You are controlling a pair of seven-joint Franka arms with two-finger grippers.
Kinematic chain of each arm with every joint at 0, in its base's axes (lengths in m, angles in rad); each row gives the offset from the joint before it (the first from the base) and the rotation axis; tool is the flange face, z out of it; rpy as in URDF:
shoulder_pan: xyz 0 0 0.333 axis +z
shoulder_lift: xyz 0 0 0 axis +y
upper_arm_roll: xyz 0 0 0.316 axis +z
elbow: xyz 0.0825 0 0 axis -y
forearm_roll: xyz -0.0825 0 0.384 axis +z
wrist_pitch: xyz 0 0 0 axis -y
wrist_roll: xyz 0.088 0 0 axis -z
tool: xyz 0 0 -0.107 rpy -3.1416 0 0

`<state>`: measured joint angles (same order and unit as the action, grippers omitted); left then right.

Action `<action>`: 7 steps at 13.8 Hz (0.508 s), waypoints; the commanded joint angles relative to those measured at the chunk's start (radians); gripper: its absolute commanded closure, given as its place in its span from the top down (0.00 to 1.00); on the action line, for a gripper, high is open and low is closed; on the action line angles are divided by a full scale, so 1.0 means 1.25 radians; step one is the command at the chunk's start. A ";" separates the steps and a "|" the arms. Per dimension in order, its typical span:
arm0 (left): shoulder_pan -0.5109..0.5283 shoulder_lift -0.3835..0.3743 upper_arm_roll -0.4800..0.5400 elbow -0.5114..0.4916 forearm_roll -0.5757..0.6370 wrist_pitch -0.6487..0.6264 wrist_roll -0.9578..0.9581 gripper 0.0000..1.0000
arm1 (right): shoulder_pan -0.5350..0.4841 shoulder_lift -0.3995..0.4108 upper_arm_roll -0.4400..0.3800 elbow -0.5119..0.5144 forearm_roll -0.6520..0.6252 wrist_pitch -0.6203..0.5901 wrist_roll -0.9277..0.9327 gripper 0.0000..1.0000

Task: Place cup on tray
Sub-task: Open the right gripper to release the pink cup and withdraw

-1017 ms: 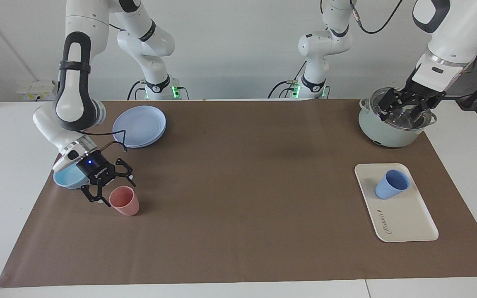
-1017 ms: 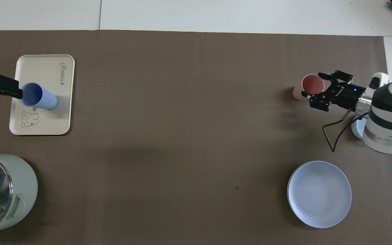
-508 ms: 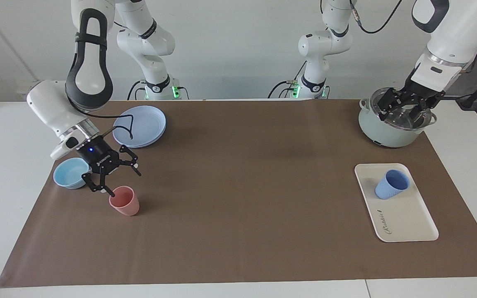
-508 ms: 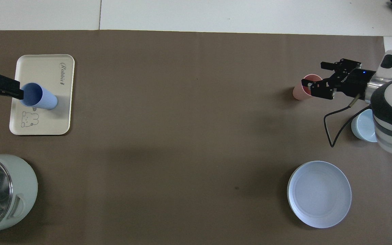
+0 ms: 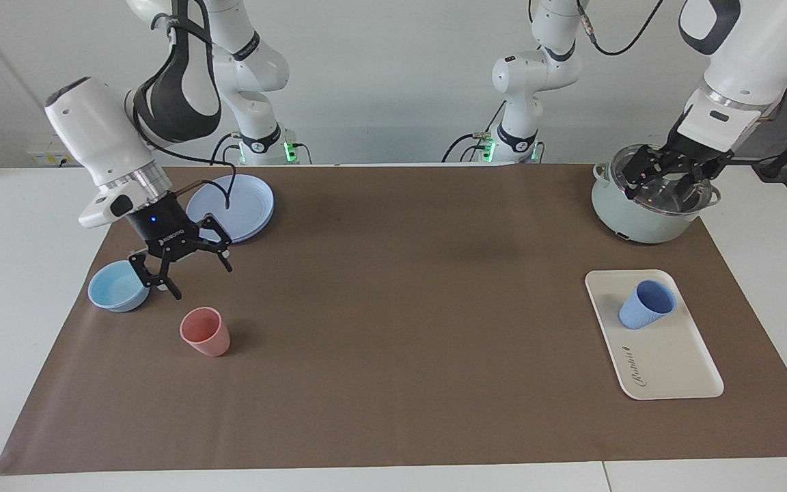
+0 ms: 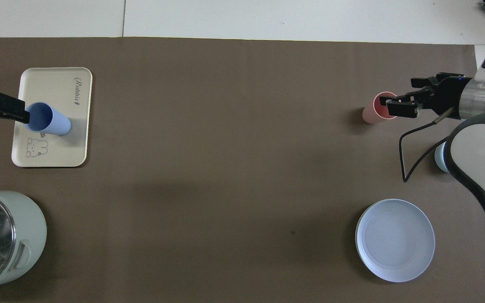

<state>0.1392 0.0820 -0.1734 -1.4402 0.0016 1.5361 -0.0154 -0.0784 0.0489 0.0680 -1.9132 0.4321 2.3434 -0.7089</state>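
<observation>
The brown mat [image 5: 393, 355] covered most of the table and carried every item. At the corner of the mat nearest the left arm's base stood the pot [image 5: 646, 212], pale green with a glass lid; the left gripper [image 5: 667, 179] hung high over the tray with its jaws spread and nothing between them. The tray [image 5: 673, 362] lay along the mat edge at the left arm's end, farther from the robots than the pot. The plate [image 5: 233, 208] sat near the mat edge closest to the robots, toward the right arm's end. The right gripper [image 5: 185, 270] was raised over the pink cup [image 5: 205, 331], jaws wide apart and empty. The cup [image 5: 646, 305] stood upright on the tray, in the half of it nearer the robots, mouth up, touched by neither gripper, so the placement appeared complete. The cup looked like light, stiff plastic with a ribbed, tapered wall; it would probably tip easily if nudged. If it had to be moved, a grasp across the wall around mid-height would be most secure.
</observation>
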 commanded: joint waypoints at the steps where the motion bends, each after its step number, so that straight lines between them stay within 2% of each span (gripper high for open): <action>1: 0.003 -0.025 0.004 -0.027 -0.011 0.008 0.005 1.00 | -0.018 -0.050 -0.003 -0.003 -0.104 -0.084 0.142 1.00; 4: 0.004 -0.025 0.004 -0.028 -0.010 0.002 0.003 1.00 | -0.020 -0.108 -0.005 0.001 -0.232 -0.197 0.338 1.00; 7: 0.006 -0.026 0.004 -0.028 -0.011 0.002 0.001 1.00 | -0.013 -0.127 -0.003 0.049 -0.289 -0.321 0.481 1.00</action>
<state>0.1396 0.0818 -0.1724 -1.4412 0.0016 1.5357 -0.0155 -0.0936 -0.0963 0.0585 -1.8891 0.1174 2.0293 -0.2210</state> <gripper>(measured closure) 0.000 0.000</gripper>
